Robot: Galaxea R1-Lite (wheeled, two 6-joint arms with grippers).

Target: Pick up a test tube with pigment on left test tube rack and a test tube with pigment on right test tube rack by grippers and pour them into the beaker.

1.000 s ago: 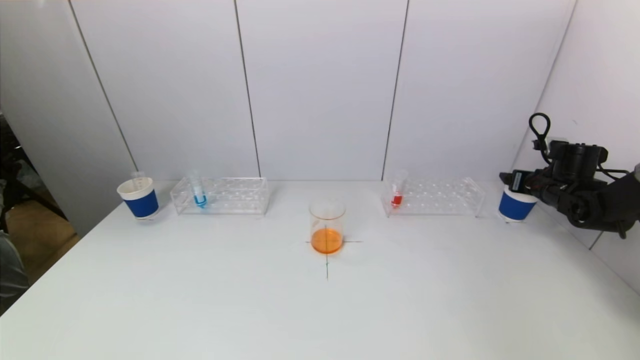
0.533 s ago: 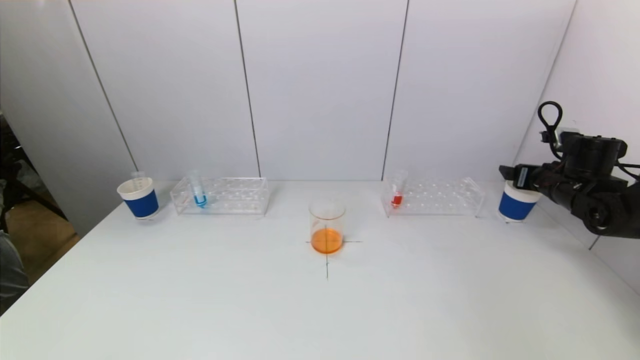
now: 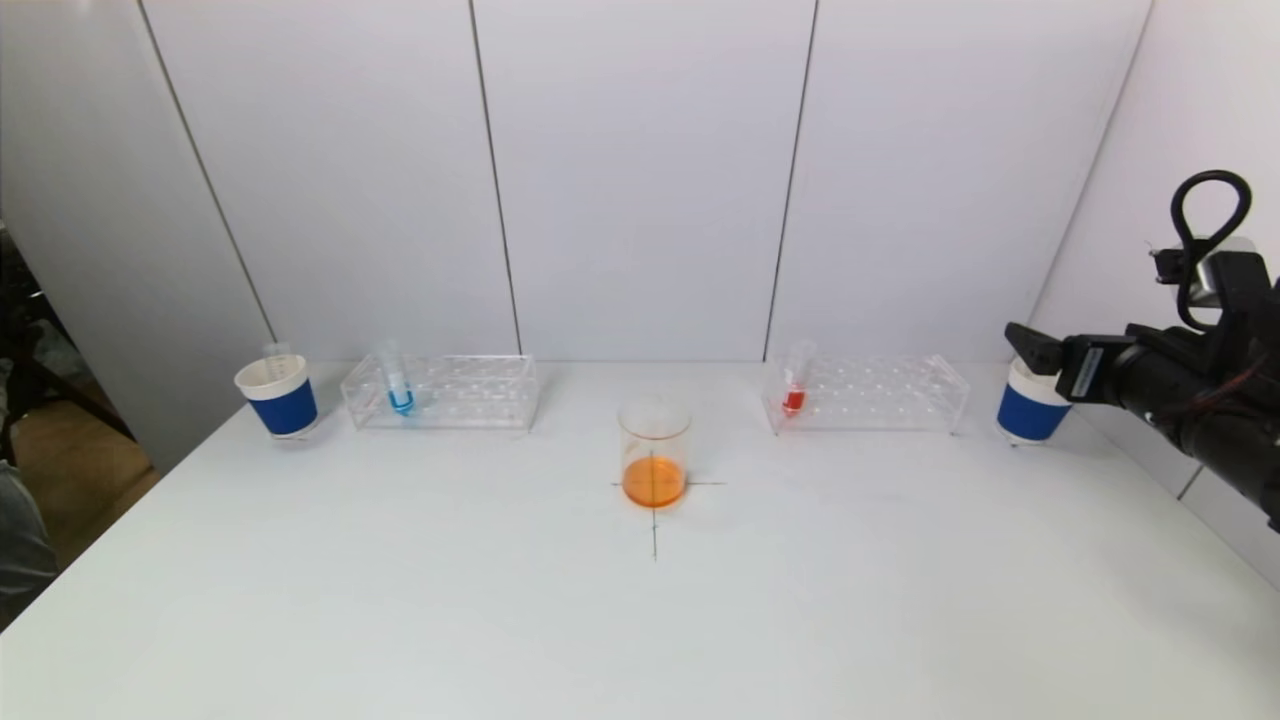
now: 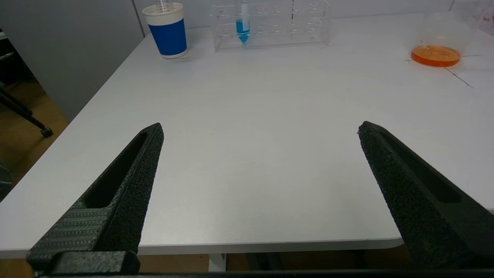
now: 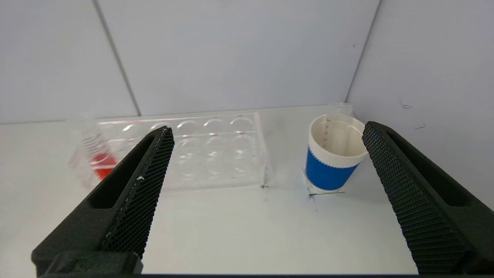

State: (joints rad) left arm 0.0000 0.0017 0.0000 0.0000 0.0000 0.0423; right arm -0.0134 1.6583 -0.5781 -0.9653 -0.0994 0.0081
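A clear beaker (image 3: 654, 452) holding orange liquid stands mid-table on a cross mark. The left rack (image 3: 470, 392) holds a test tube with blue pigment (image 3: 397, 385). The right rack (image 3: 880, 393) holds a test tube with red pigment (image 3: 795, 385). My right gripper (image 3: 1025, 345) hovers open and empty in front of the right blue cup (image 3: 1030, 410) and higher than it, to the right of the right rack. In the right wrist view the gripper (image 5: 268, 129) frames part of the rack (image 5: 200, 150) and the cup (image 5: 334, 158). My left gripper (image 4: 260, 129) is open and empty over the table's near left edge, far from the blue tube (image 4: 242, 23).
A blue cup (image 3: 278, 397) with an empty tube stands left of the left rack. The right blue cup also holds an empty tube. White walls close in behind and on the right. The table's front half is bare.
My right arm has drawn back to the right and its wrist has risen; the fingertips have moved away from the right blue cup. Tubes, racks and beaker have not moved.
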